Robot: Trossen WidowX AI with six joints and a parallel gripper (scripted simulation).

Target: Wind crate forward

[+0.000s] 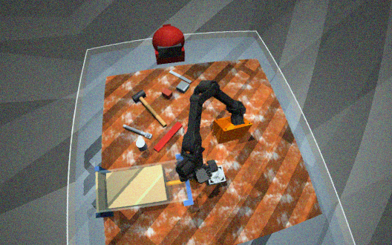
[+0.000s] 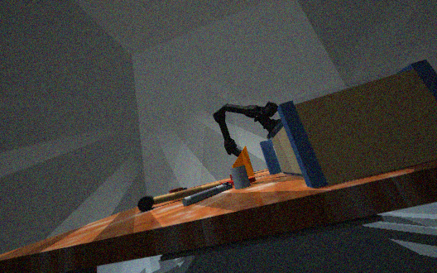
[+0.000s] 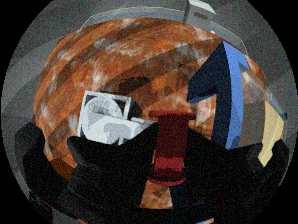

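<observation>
My gripper (image 1: 207,171) (image 2: 271,129) (image 3: 168,127) is shut on the red spool-shaped grip of the winch handle (image 3: 172,139). The handle's pale arm reaches left over the winch in the wrist view. The winch (image 1: 219,179) (image 3: 86,120) is a pale square block beside my gripper; its top hole is partly in view, but I cannot tell how the key sits. A yellow strap (image 1: 173,183) runs from the tan crate (image 1: 139,185) (image 3: 272,131) towards the winch, partly under my arm. The crate looks flat in the cubby, its front short of the blue frame (image 1: 188,197) (image 3: 235,100).
An orange open box (image 1: 232,134) stands around the arm's base. A mallet (image 1: 153,111) (image 2: 182,194), a red bar (image 1: 168,136), a grey tool (image 1: 136,131) and a grey cylinder (image 1: 140,144) (image 2: 240,178) lie or stand left of the arm. A red block (image 1: 167,93) is farther back.
</observation>
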